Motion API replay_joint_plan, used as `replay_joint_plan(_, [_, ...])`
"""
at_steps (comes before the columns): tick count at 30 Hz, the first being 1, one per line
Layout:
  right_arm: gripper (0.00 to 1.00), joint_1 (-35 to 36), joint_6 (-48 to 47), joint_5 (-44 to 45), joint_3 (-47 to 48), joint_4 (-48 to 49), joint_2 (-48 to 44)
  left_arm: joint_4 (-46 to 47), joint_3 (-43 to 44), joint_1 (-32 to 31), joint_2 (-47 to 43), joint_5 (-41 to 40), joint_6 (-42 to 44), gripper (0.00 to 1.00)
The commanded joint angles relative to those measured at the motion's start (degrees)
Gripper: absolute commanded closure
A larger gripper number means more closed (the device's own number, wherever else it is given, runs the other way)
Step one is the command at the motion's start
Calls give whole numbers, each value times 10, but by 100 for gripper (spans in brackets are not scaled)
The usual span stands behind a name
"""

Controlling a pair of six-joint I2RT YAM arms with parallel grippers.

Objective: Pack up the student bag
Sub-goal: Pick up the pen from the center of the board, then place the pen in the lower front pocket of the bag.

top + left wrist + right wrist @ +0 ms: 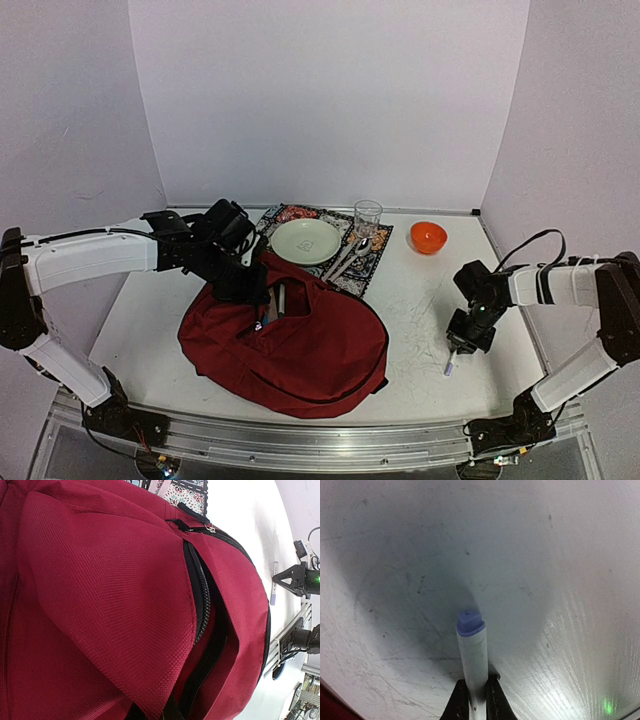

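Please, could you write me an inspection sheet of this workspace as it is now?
Surface: white table, scratched, no spill seen.
Job's things: student bag lies near the front, zipper open, flat items inside.
Clutter: patterned placemat bearing plate, glass and cutlery; orange bowl beside it.
Grippers: left gripper shut on the bag's opening edge; right gripper shut on a marker.
Cables: black cable loops over the right arm.
Surroundings: plain white walls; metal rail at the near edge.

I'm running this in a lab test booth: plain white panel walls (330, 100) around a scuffed white tabletop (430, 300) edged by an aluminium frame rail (300, 440).
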Motion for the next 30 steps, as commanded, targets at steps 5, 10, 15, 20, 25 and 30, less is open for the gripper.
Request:
replay_joint_plan(5, [100, 2, -43, -57, 56, 43, 1, 22, 25, 5, -5, -6, 3, 100])
replay_joint_plan(10, [100, 3, -68, -87, 90, 43, -27, 22, 29, 6, 2, -4, 4, 100])
replay_joint_plan(15, [100, 14, -80, -128, 130, 43, -58, 23, 32, 6, 4, -7, 4, 100])
replay_joint_plan(20, [100, 50, -73, -168, 172, 56, -65, 24, 33, 6, 6, -8, 4, 100])
replay_joint_plan(25, [100, 108, -52, -206, 201, 92, -52, 26, 33, 6, 4, -8, 2, 100])
replay_joint_plan(30, [100, 164, -24, -239, 224, 143, -17, 27, 32, 6, 1, -10, 0, 100])
